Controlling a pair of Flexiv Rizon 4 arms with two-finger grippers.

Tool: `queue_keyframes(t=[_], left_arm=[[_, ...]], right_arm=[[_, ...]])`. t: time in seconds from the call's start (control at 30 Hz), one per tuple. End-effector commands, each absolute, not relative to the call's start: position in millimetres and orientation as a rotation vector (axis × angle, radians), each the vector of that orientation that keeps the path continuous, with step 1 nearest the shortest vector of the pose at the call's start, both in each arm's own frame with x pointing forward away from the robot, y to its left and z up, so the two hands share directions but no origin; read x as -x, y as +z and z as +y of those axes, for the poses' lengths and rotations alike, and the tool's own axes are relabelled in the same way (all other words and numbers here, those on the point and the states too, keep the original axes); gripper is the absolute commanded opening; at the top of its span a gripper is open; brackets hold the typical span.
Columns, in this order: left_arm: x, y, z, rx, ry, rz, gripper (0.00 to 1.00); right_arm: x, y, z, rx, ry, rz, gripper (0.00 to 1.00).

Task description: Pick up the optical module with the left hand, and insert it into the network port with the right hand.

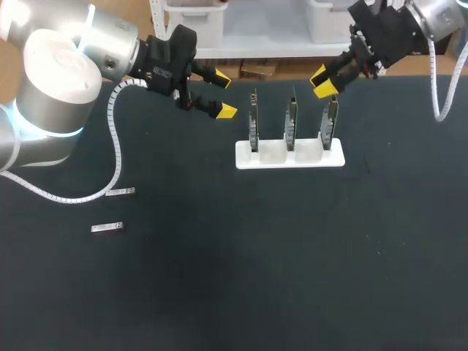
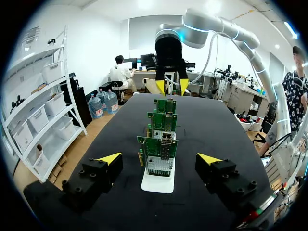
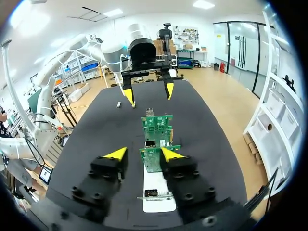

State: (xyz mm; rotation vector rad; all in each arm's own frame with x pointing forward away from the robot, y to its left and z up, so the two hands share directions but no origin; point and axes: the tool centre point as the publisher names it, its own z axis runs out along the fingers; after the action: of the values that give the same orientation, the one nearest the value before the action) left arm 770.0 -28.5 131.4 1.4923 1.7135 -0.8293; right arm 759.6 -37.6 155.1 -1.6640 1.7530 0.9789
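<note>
Silver module point(image 1: 121, 191) and its twin point(image 1: 107, 228) lie untouched on the tabletop point(image 1: 219, 292), well left of the rack point(image 1: 289, 156); my left gripper point(image 1: 224, 95) and right gripper point(image 1: 322, 82) hover near the rack's ends, fingers open and empty, so I judge pickup and insertion of another module are both done.

Well left of the white stand point(image 1: 289, 156), one optical module point(image 1: 121, 191) and a second optical module point(image 1: 107, 228) are too small for their ends to be made out. In the left wrist view the left-end card point(image 2: 159, 156) hides only the lower parts of the middle card point(image 2: 163, 122) and the right-end card point(image 2: 165, 105); only the stand's near end shows. In the right wrist view a finger point(image 3: 185, 178) of the right hand point(image 3: 143, 154) covers part of the right-end card and the stand's base. The left arm point(image 1: 51, 88) and right arm point(image 1: 439, 18) run off the head view's edges.
</note>
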Motion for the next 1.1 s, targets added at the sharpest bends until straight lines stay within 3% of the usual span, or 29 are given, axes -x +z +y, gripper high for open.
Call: queue_keyframes(t=[0.03, 0.8, 1.1], left_arm=[[-772, 131, -29, -1.496, -0.831, 1.715, 1.00], [-771, 134, -29, -1.499, -0.823, 1.724, 1.00], [-757, 147, 5, -1.548, -0.610, 1.764, 1.00]], right_arm=[[-757, 155, -37, 1.662, 0.973, 1.753, 1.00], [-757, 155, -37, 1.662, 0.973, 1.753, 1.00], [-757, 155, -37, 1.662, 0.973, 1.753, 1.00]])
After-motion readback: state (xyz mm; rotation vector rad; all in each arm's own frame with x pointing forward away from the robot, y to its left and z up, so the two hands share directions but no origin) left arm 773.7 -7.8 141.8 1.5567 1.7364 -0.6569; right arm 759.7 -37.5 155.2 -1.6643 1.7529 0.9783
